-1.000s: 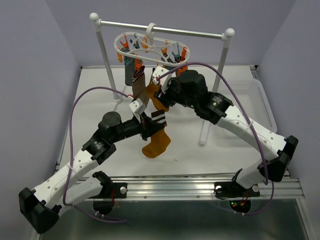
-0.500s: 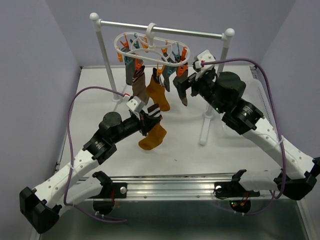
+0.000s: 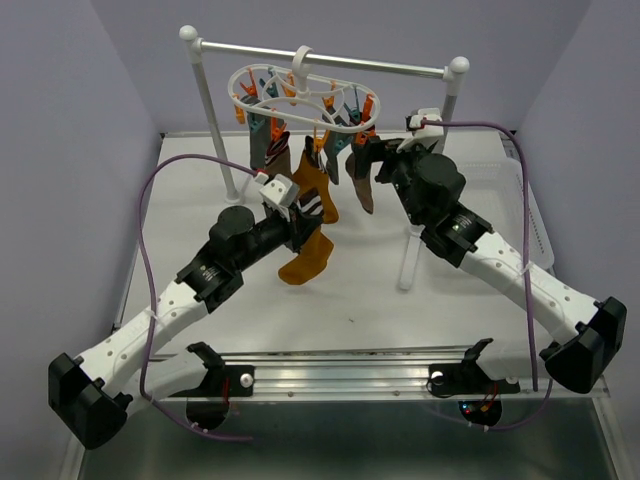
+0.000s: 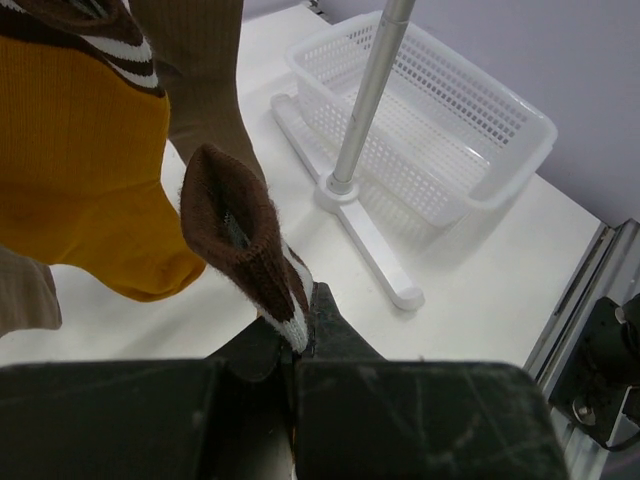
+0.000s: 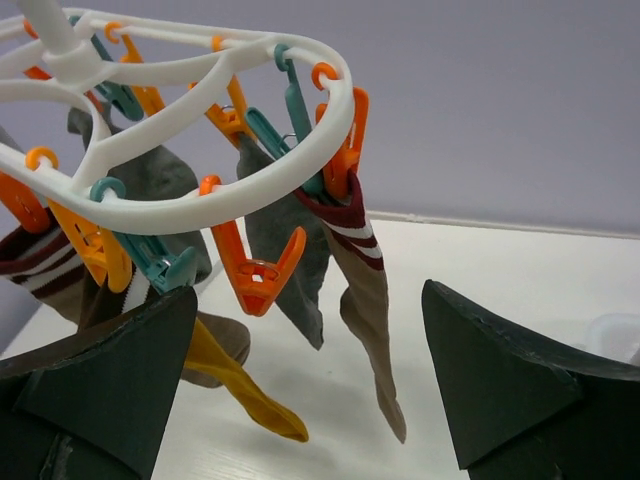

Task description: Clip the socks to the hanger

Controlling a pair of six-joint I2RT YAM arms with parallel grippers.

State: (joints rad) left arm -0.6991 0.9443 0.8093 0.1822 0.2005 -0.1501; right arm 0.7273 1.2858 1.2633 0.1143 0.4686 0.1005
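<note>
The mustard-orange fabric sock with a brown, white-striped cuff (image 3: 305, 262) is held in the air just below and in front of the white plastic oval ring hanger with orange and teal clips (image 5: 150, 212). It is pinched at the cuff (image 4: 235, 225) by the left gripper (image 3: 305, 212), whose jaws are closed tight on the fabric. The foot is left to dangle freely above the white table (image 4: 480, 280). The cuff is probably gripped so that the sock's open edge can be offered upward to a clip while the loose weight stays out of the way.

The hanger is hooked over the metal crossbar of the white two-post rack (image 3: 330, 62), so that clipped socks hang clear of the table. Several are already fastened. A striped brown sock (image 5: 365, 290) is caught in an orange clip at the ring's near rim, and a grey sock (image 5: 280, 240) is hung beside it. An unused orange clip (image 5: 255, 270) is seen just below the rim, between those socks and a teal clip.

The right gripper (image 5: 308, 295) is spread wide with nothing in it and is pointed at that stretch of the ring. This is judged to be a readiness to press a clip open. A white plastic mesh basket (image 4: 450, 110) is set behind the rack's foot on the right.
</note>
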